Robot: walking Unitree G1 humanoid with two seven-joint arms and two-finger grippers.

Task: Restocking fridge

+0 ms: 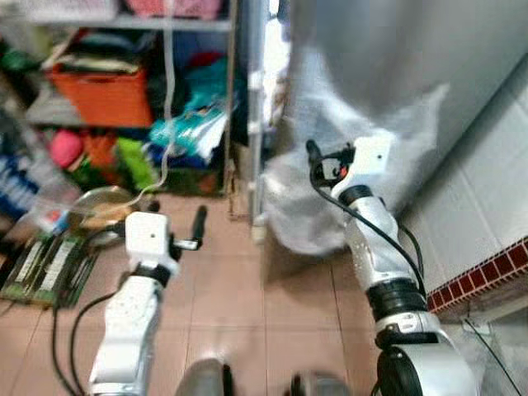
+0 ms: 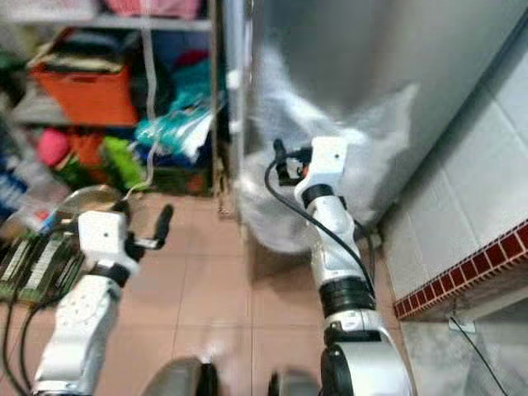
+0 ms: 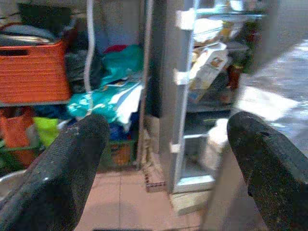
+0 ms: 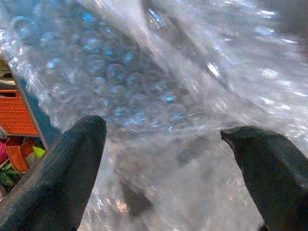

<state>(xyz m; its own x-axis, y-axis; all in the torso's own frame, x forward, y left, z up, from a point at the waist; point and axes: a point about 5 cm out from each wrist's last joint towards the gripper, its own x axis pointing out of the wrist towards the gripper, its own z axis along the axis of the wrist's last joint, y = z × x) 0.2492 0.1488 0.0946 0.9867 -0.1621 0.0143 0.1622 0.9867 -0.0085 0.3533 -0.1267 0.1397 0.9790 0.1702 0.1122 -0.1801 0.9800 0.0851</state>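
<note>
Both spread, the right pincer [image 4: 163, 139] faces the bubble-wrapped fridge door [image 1: 396, 99], the left pincer [image 3: 168, 159] its stocked shelves [image 3: 211, 72].

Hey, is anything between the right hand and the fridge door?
Nothing solid. The right hand, open, is up against the bubble wrap that covers the fridge door, so only that wrap lies between its fingers and the door surface.

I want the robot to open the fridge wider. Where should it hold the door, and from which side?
Probably the fridge door by its free vertical edge, approached from the robot's left, where the gap opens. The bubble wrap leaves no handle visible. The right gripper is nearest, jaws open.
</note>
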